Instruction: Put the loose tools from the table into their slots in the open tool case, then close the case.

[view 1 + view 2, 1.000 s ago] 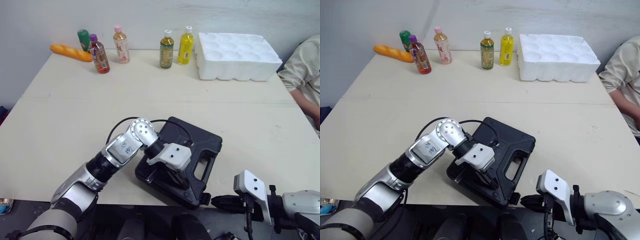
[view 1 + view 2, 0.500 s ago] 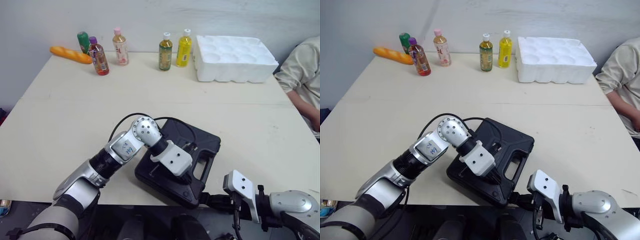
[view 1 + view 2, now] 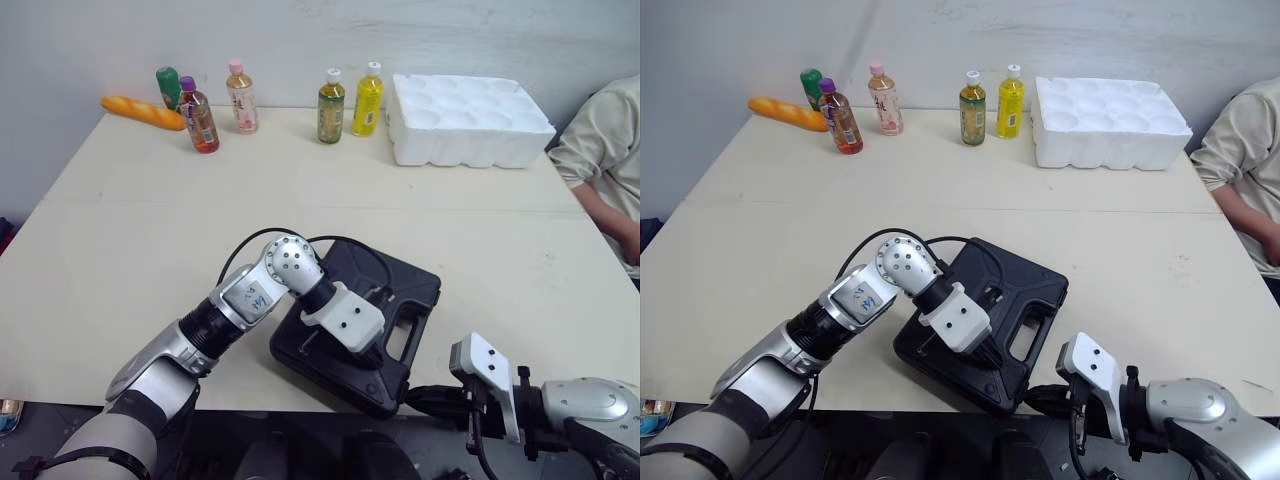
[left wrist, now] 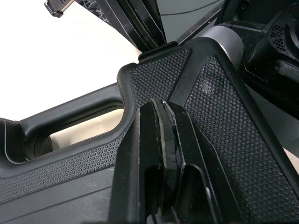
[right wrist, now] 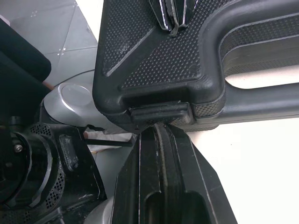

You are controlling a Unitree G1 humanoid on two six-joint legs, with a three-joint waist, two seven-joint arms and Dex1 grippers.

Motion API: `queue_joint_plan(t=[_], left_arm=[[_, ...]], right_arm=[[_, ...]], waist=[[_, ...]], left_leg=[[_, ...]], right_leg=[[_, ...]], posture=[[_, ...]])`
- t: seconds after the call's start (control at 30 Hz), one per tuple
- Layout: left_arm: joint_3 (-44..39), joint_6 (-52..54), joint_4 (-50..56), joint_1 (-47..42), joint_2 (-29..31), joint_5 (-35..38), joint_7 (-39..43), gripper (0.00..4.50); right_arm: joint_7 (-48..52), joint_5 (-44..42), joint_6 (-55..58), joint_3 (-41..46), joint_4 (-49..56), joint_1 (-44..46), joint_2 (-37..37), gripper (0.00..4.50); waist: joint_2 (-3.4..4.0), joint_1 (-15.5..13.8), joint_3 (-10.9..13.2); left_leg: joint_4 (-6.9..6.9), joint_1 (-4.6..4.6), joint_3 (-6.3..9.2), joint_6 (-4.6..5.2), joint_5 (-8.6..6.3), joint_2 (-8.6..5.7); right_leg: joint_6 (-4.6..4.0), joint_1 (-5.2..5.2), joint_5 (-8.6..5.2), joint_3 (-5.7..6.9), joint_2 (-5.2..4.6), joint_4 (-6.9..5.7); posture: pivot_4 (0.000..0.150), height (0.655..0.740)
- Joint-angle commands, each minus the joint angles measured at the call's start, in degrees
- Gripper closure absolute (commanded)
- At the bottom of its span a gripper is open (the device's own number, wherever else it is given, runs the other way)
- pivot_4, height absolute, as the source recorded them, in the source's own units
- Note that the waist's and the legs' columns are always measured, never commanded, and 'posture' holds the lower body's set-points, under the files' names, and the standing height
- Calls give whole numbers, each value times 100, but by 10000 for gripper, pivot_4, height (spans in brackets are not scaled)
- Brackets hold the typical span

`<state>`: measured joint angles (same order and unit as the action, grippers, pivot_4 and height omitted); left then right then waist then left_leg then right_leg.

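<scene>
The black tool case lies shut near the table's front edge, its handle toward the front right. My left gripper is shut, and its tips rest on the textured lid beside the handle. My right gripper is also shut, just above the table top at its front edge. Its tips touch the latch on the case's front corner. In the right wrist view the left gripper's fingertips press on the lid just above that latch.
Several bottles and a bread loaf stand along the table's far edge, with a white foam tray at the far right. A person's sleeve shows at the right edge. The table lies bare left of the case.
My right gripper has come in from the right to the case's front corner. My left gripper has shifted slightly along the lid.
</scene>
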<state>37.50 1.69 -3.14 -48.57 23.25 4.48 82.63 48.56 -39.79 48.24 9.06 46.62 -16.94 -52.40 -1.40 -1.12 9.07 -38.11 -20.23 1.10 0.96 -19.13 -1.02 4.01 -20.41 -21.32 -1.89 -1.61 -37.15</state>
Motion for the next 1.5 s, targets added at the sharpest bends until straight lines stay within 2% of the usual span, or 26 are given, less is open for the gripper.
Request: queue_joint_plan(t=[0.03, 0.4, 0.57, 0.67, 0.73, 0.8, 0.87, 1.0, 1.03, 1.23, 1.33, 1.5], left_arm=[[508, 160, -400, 252, 104, -703, 13, 44635], [329, 262, -396, 321, 84, -474, 22, 44635], [-442, 1241, 211, 581, 197, 496, 78, 44635], [-1141, 1857, 456, 627, 330, 1055, -123, 44635], [-1841, 2664, 722, 656, 750, 1826, 21, 38564], [-2381, 3187, 947, 727, 1159, 2347, 100, 32364], [-2786, 3541, 1020, 811, 1502, 2592, -30, 22117], [-3845, 4362, 1099, 1015, 2155, 3255, -305, 3032], [-4092, 4544, 1140, 1094, 2345, 3391, -361, 204], [-5070, 4620, 1267, 2096, 3433, 3528, -305, 204], [-6094, 4657, 1408, 3230, 4050, 3544, 14, 204], [-7123, 4760, 1484, 3908, 4097, 3607, -508, 204]], right_arm=[[-34, -351, -75, 151, 284, 240, 75, 43898], [68, -130, -126, 216, 259, 165, -109, 43898], [216, 143, -551, 651, 269, -235, -162, 43898], [512, 89, -627, 1295, 184, -550, -268, 43898], [873, 57, -602, 2080, -107, -701, -408, 38357], [1147, -44, -550, 2738, -373, -733, -511, 31680], [1430, -177, -452, 3278, -597, -737, -618, 20844], [2085, -268, -313, 4231, -1095, -781, -875, 108], [2257, -330, -263, 4431, -1215, -777, -932, 0], [2767, -391, -141, 4874, -1667, -639, -1217, 0], [2829, -135, -565, 4836, -2028, -360, -1292, 0], [2967, -245, -580, 4700, -2320, 9, -1374, 0]], waist=[[0, 7, 0], [1, 32, 1], [7, 34, 13], [21, 29, 33], [29, 30, 40], [26, 55, 76], [39, 54, 91], [59, 34, 111], [54, 34, 116], [59, 90, 131], [61, 162, 140], [66, 100, 147]], left_leg=[[0, 0, 0, 0, 0, 1], [6, -2, 0, 0, 0, 3], [11, -15, 1, 1, 0, 2], [12, -36, 2, 0, 0, 2], [12, -52, 2, -2, 2, 2], [-3, -110, 0, -22, 17, 2], [0, -106, 1, -53, 35, 2], [5, -101, 1, -34, 25, 1], [6, -102, 1, -25, 20, 2], [13, -98, -1, -24, 20, 2], [22, -100, -2, -22, 19, 2], [40, -98, -3, -23, 19, 2]], right_leg=[[0, 0, 0, 0, 0, 0], [-2, -1, 1, 0, -1, 9], [-1, -14, 2, 2, -2, 17], [0, -36, 2, 5, 1, 16], [0, -55, 3, 6, 2, 13], [1, -115, 3, 5, 5, -14], [1, -114, 3, 7, 6, -16], [1, -109, 3, 7, 4, -12], [1, -110, 3, 7, 5, -12], [1, -108, 3, 5, 1, -3], [0, -111, 3, 4, -2, 4], [-3, -113, 1, 7, -6, 17]], posture=[[1500, 7400], [1500, 7400], [1500, 7400], [1500, 7400], [1500, 7400], [1500, 7400], [1500, 7400], [1500, 7400], [1500, 7400], [1500, 7400], [1500, 7400], [1500, 7400]])
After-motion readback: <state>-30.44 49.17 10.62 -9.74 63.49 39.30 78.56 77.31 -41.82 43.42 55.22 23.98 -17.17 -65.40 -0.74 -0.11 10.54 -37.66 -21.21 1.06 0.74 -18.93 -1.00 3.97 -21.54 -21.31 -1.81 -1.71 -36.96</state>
